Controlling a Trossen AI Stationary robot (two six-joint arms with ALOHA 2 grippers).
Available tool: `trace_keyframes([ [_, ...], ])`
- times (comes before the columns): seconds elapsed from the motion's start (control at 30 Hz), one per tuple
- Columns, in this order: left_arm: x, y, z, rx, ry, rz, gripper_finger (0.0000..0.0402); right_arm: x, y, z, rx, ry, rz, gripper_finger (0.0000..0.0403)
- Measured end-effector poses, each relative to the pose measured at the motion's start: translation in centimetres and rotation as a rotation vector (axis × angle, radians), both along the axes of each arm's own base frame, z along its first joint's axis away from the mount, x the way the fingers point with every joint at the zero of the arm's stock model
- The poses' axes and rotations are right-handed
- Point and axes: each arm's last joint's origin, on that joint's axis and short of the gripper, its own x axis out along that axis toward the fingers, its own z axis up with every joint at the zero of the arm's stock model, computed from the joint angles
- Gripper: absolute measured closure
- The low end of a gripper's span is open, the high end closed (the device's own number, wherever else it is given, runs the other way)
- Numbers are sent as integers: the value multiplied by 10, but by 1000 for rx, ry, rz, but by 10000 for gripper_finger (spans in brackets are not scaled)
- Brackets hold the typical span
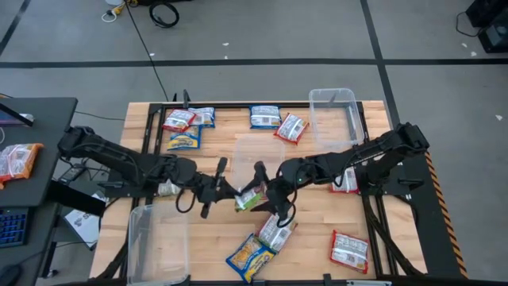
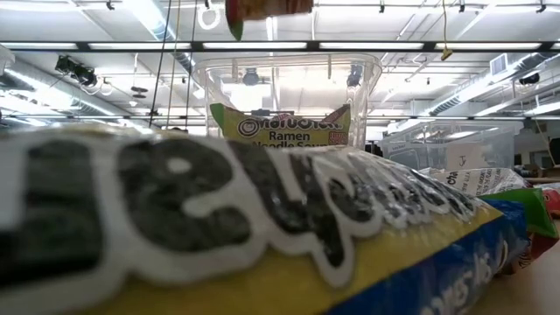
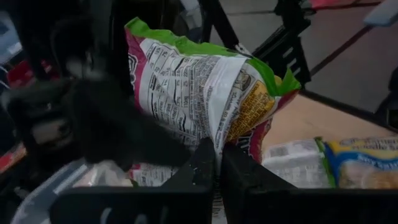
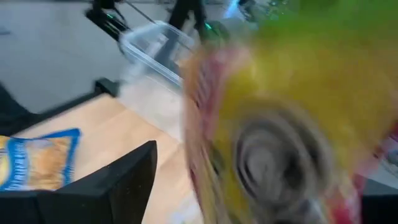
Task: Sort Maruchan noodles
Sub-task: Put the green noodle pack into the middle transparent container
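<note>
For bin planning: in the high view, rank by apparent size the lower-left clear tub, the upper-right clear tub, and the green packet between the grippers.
1. lower-left clear tub
2. upper-right clear tub, slightly smaller
3. green packet, far smallest

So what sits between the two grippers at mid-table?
In the high view, only the green-pink noodle packet lies between the left gripper and the right gripper. The left wrist view shows the left gripper's fingers shut on its edge.

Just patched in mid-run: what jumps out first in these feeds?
At the table's centre, the left gripper is shut on a green-pink noodle packet, with the right gripper right beside it. A clear tub stands at the far right; a blue-and-yellow packet lies at the near edge.
</note>
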Motion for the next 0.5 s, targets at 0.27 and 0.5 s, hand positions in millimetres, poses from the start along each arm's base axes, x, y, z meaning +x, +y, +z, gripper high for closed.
trace_keyframes([
  [0.27,0,1,1,-39,1,15,386,0,0,0,-6,-2,-18,210],
  [0.5,1,3,11,-187,54,125,371,0,-5,4,11,-13,-107,270],
])
